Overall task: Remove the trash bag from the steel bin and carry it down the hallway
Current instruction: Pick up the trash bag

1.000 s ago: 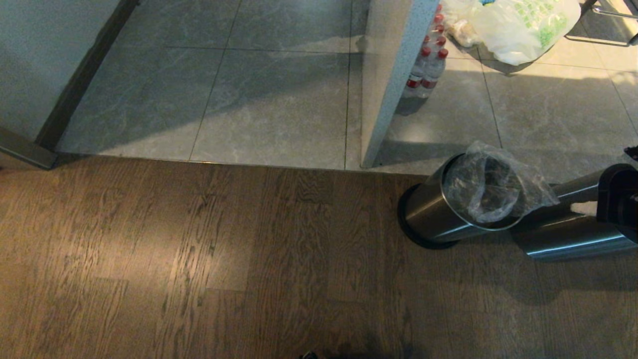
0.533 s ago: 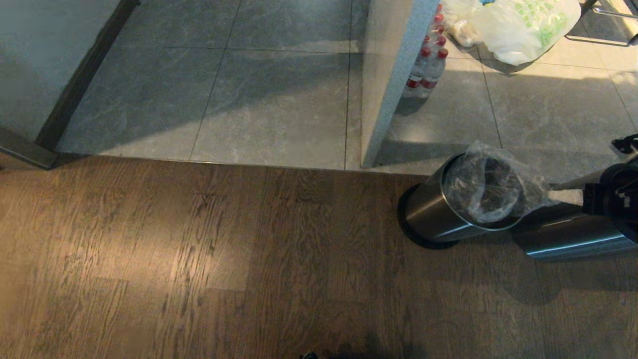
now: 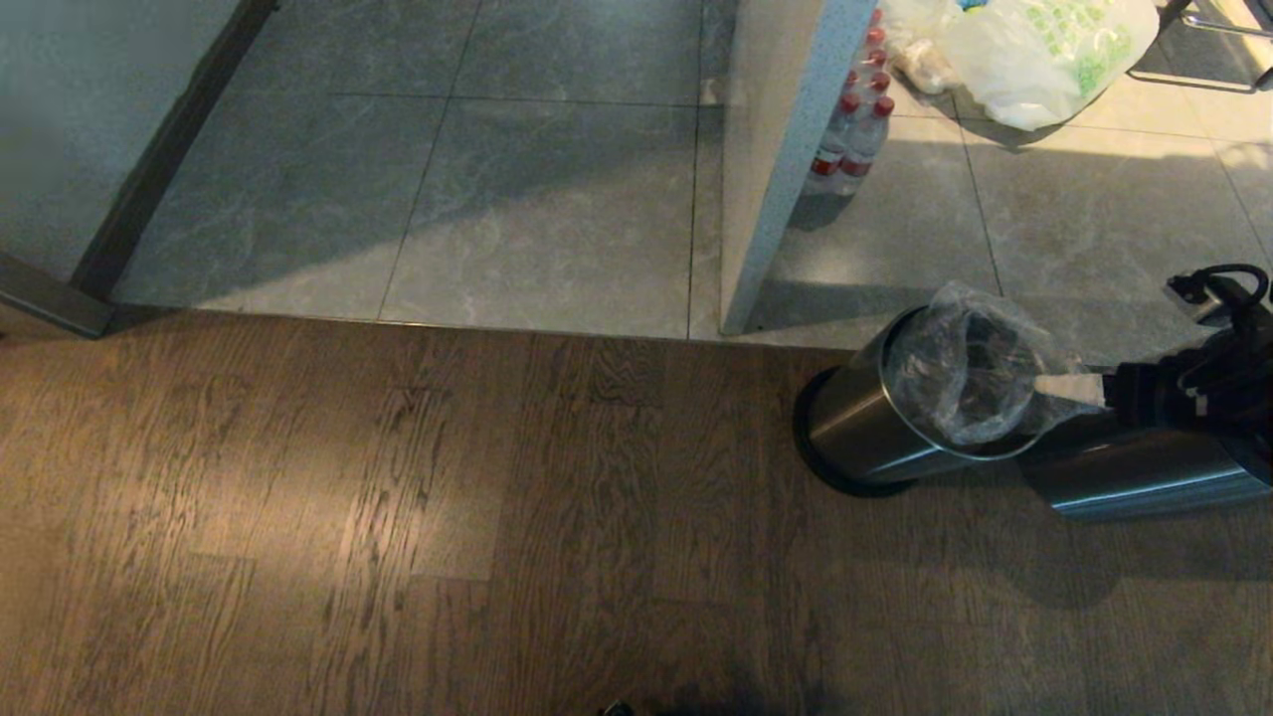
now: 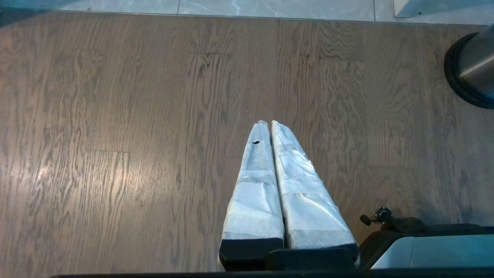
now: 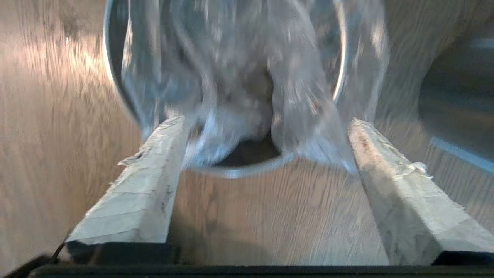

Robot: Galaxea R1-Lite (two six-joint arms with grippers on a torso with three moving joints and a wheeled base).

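Because the trash bag (image 3: 980, 373) lines the steel bin (image 3: 875, 428) on the wood floor (image 3: 398, 517), I have the right gripper (image 5: 266, 123) spread wide at its rim, holding nothing; the left gripper (image 4: 270, 127) is parked, pressed together.

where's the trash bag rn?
Head view, right side: the trash bag sits in the steel bin on the dark wood floor, with the open right gripper at its edge.

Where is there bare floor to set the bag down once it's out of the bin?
The wood-plank floor left of the steel bin is bare up to the tile edge. Crowded: the right, where a second steel cylinder lies and the right gripper reaches the trash bag.
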